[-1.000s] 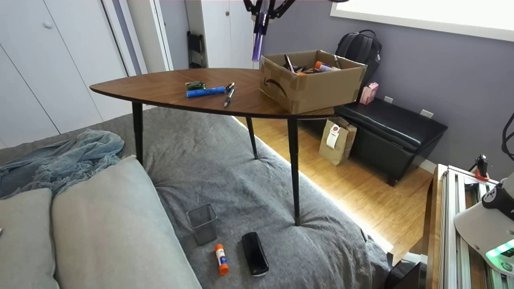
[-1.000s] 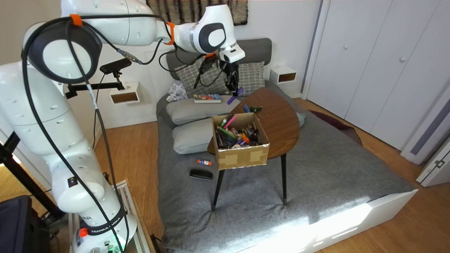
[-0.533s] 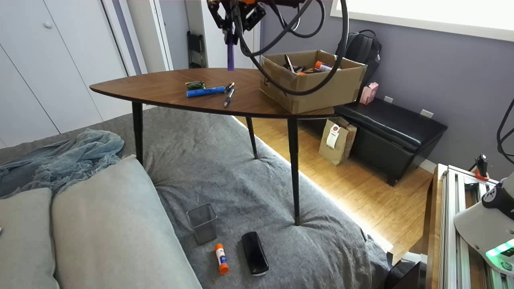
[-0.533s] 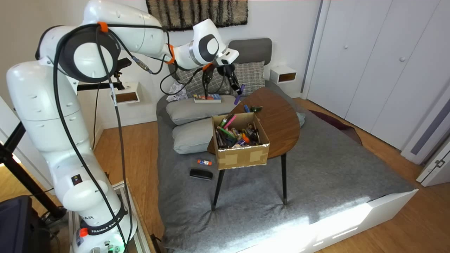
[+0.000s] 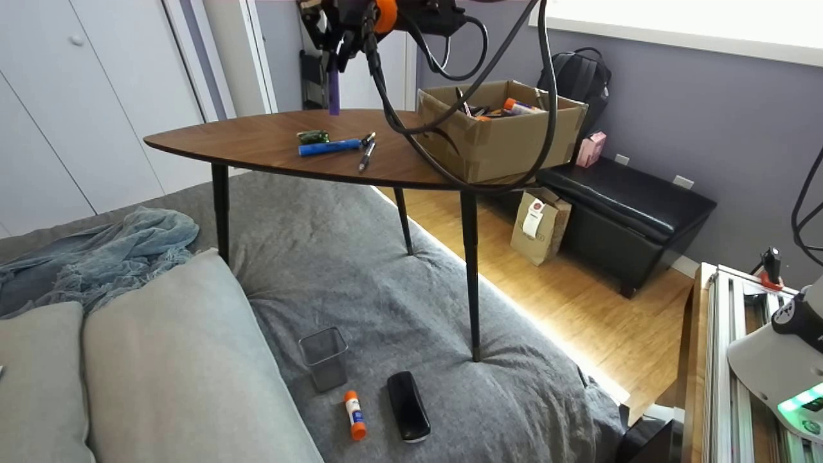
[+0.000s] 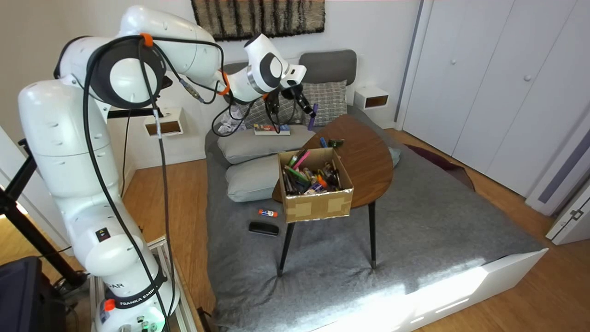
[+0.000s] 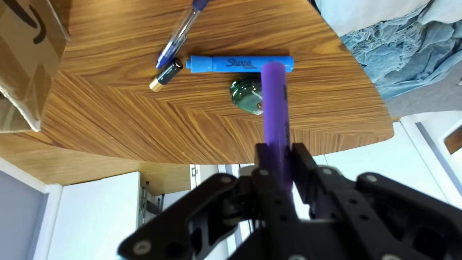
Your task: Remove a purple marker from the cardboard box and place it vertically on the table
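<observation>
Pinching purple marker (image 7: 275,112) approx. upright, tool (image 7: 279,151) hangs above surface (image 7: 202,137) — cardboard box (image 5: 505,148) sits right by its edge — blue marker (image 7: 238,64) lies btwn box & pointed corner.

White arm (image 6: 78,122) rises from its base (image 6: 124,316), green light (image 5: 798,400) lit, elbow (image 6: 130,72) bent high, forearm (image 6: 190,54) sloping down to the wrist (image 6: 273,68) in an exterior view. Gripper (image 7: 279,150) hangs in midair at the far end, tilted downward and away from the base. Jaws stand close together, clamped, grip loaded; they reach in from the bottom of the wrist view.
</observation>
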{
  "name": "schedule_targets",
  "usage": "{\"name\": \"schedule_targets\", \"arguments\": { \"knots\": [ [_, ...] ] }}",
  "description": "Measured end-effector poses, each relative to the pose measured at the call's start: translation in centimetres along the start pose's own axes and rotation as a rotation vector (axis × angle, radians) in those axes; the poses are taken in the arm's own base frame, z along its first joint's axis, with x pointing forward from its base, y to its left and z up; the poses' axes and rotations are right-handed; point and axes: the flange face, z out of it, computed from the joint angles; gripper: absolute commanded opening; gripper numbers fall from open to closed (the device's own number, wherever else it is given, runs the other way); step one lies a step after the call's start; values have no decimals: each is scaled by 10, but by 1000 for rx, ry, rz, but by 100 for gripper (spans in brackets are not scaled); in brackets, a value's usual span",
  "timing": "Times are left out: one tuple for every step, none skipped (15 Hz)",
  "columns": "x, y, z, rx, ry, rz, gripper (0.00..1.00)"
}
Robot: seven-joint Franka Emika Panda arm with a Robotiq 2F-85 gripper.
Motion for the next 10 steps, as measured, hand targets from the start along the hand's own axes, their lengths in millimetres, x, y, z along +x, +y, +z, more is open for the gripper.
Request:
{"name": "schedule_targets", "arguments": {
  "knots": [
    [0,0,0,0,1,0,5],
    [0,0,0,0,1,0,5],
    [0,0,0,-1,1,-1,5],
    [1,1,1,-4,3,-5,5],
    [0,2,3,-12,13,-15,5],
    [-1,3,5,-23,29,-28,5],
    [-2,3,8,-35,45,-40,5],
    [-5,3,11,-47,65,-55,5],
    [-8,3,15,-60,83,-68,5],
    [-12,2,20,-70,97,-77,5]
  ]
}}
